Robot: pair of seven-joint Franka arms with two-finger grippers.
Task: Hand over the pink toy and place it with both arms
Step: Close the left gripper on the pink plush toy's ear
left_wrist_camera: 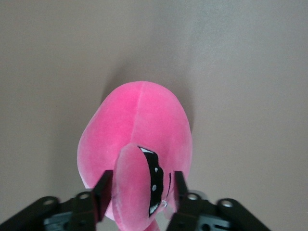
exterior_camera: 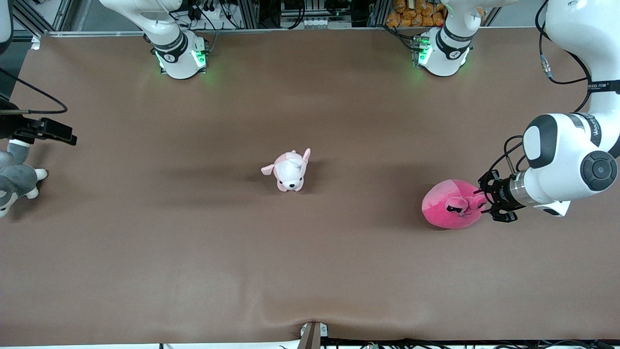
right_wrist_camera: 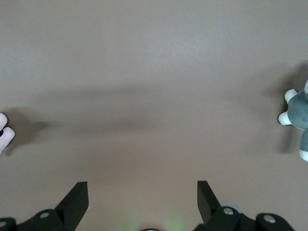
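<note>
The left pincer (left_wrist_camera: 139,192) was closing on an ear of the pink toy (exterior_camera: 450,204), which sat on the tabletop (exterior_camera: 310,257) at the left arm's end. The right pincer (right_wrist_camera: 143,199) waited above bare tabletop, fingers spread wide.

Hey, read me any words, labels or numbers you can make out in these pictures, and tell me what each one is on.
"SEED", followed by marks too small to read: on the left arm's upper black band.
Lettering on the left arm's forearm band: blurred, unreadable.
Symbols on both arm bases: too small to read.
The toys: no text.
</note>
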